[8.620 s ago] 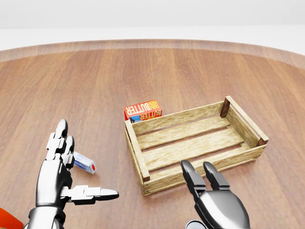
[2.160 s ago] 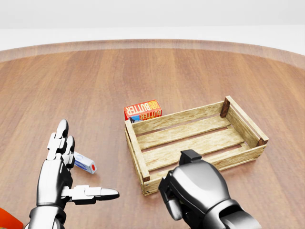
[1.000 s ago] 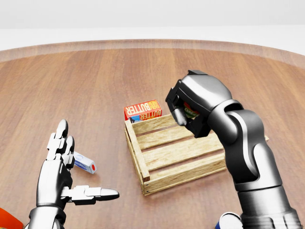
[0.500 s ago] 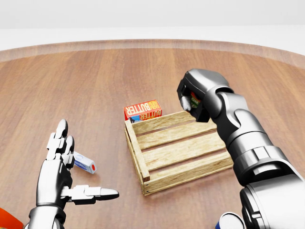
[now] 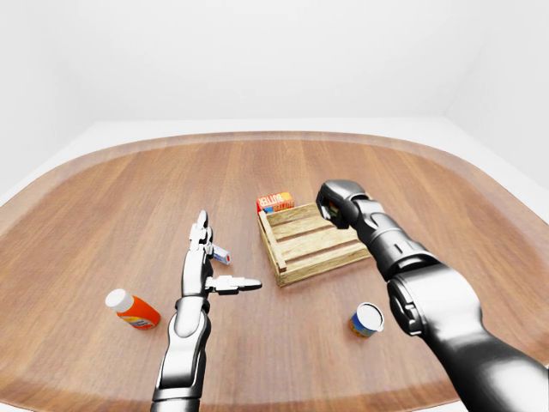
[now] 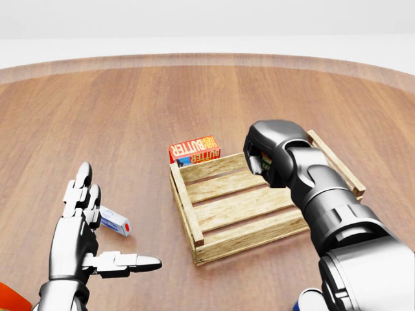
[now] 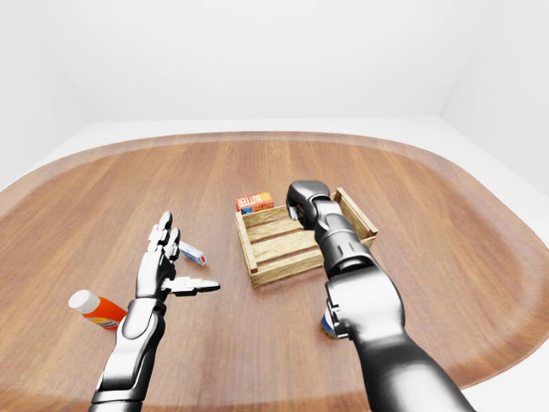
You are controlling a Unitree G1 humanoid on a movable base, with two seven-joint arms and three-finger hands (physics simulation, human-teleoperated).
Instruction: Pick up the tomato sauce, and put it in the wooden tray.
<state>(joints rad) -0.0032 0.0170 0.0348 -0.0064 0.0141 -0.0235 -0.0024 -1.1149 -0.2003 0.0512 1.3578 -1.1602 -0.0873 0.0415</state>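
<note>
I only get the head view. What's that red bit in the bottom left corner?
Observer: An orange bottle with a white cap, lying on its side on the table.
Operator: And the blue thing at the bottom edge?
Observer: A small blue cup with a white top, standing below the tray in the left-eye view.
Operator: What shape is the table?
Observer: A big oval; its rim curves all the way round, with white walls behind.

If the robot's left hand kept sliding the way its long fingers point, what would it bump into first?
Probably the small white tube lying beside the left hand on the table; depth is hard to judge, so it might pass alongside.
</note>
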